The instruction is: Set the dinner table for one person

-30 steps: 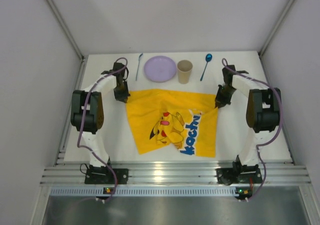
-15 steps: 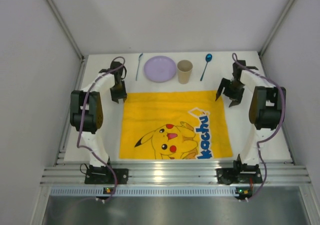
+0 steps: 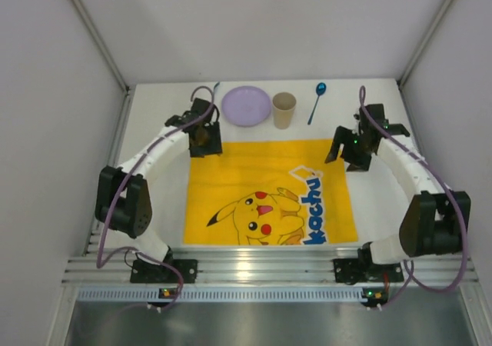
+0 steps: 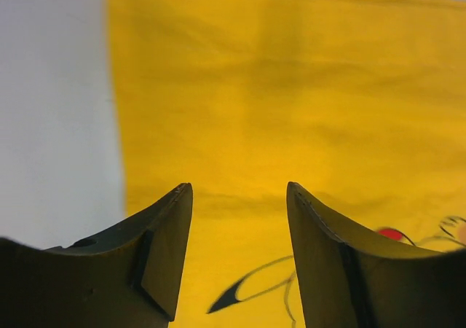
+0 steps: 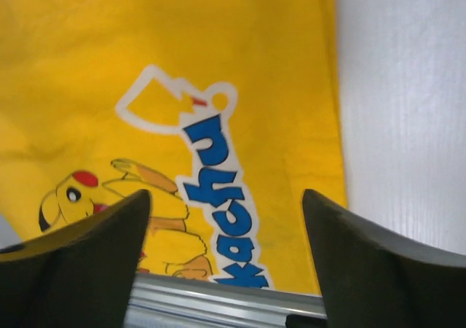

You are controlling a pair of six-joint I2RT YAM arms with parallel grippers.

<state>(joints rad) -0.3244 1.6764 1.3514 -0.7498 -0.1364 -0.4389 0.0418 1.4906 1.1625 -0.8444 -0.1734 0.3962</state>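
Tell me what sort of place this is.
Probably a robot test cell in a lab, not a dining room. Plain white panels wall in the dinner table, and the left arm and right arm are bolted to an aluminium rail at its near edge.

A flat yellow mat leaves the middle of the table open from above, with bare strips either side. Along the far edge a plate, cup and blue spoon stand, with a gap between cup and spoon.
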